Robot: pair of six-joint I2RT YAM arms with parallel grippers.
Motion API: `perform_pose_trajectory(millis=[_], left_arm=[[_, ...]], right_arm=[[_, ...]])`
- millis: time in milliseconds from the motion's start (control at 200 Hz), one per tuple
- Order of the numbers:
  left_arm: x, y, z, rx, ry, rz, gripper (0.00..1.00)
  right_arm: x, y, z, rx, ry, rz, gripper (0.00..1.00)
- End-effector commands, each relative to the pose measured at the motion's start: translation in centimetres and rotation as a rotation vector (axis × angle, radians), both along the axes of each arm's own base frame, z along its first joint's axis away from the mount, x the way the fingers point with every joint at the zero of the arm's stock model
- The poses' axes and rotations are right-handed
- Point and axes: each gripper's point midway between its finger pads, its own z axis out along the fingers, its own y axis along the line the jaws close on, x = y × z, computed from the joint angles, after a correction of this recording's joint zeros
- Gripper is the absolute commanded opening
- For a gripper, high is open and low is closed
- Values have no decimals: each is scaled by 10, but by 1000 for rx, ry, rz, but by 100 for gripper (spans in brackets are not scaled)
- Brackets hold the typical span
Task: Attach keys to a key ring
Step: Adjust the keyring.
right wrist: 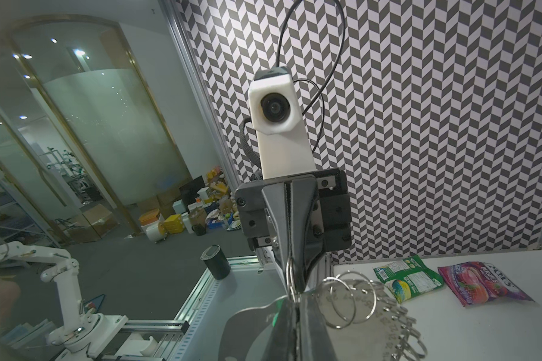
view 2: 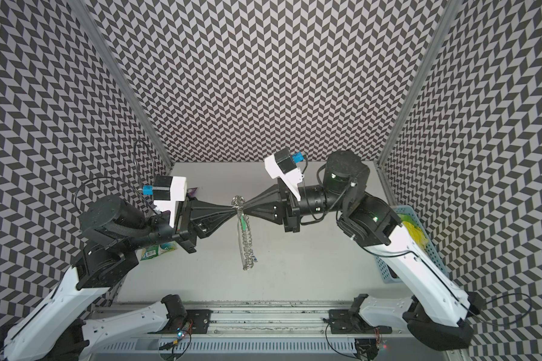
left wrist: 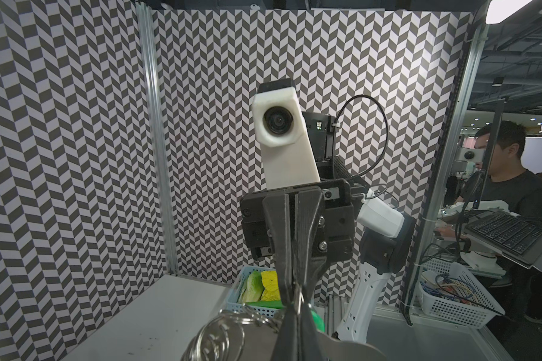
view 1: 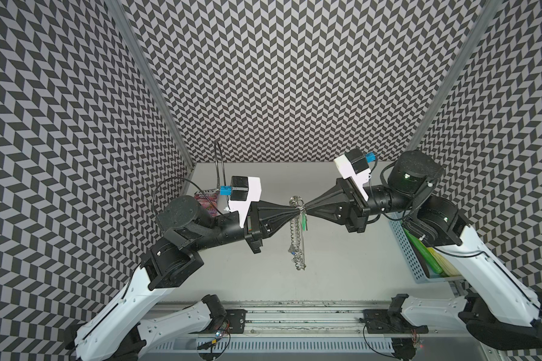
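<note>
Left gripper (view 1: 295, 210), jaws closed on 12 o'clock end of key ring (view 1: 296, 240), apparently steadies it for right gripper (view 1: 304, 208), jaws also closed, beside green-tagged key (view 1: 304, 222); its grasp unclear.

In the right wrist view, the purple sweet packet (right wrist: 479, 283) on the tabletop (right wrist: 482, 331) at the lower right of the frame carries the word "BERRIES" in white capitals; the larger brand name beside it cannot be read for sure. The green packet (right wrist: 409, 278) just left of it bears a barcode and fine print too small to read. The key ring (right wrist: 354, 308) at bottom centre has tiny engraved two-digit numbers beside its wire rings, mostly too blurred to read.
</note>
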Motion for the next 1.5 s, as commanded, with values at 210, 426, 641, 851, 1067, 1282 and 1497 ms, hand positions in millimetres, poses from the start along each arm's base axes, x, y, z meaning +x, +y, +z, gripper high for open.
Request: perform_pose_trajectory(millis=[210, 426, 641, 851, 1067, 1282, 1497], left_arm=[[-8, 10, 26, -85, -47, 0, 0], [-8, 11, 29, -100, -50, 3, 0], [-8, 11, 31, -113, -46, -3, 0], [-8, 7, 31, -120, -40, -20, 0], [-8, 5, 32, -126, -40, -30, 0], [-8, 5, 30, -123, -33, -31, 0], [-9, 5, 28, -119, -37, -37, 0]], right_arm=[[-12, -7, 2, 12, -9, 27, 0], [-14, -10, -5, -11, 3, 25, 0], [-12, -10, -14, -34, 15, 14, 0], [-9, -5, -18, -38, 23, 23, 0], [-3, -1, -19, -37, 24, 8, 0], [12, -14, -12, -37, -21, -117, 56], [25, -39, 8, 1, -111, -266, 61]])
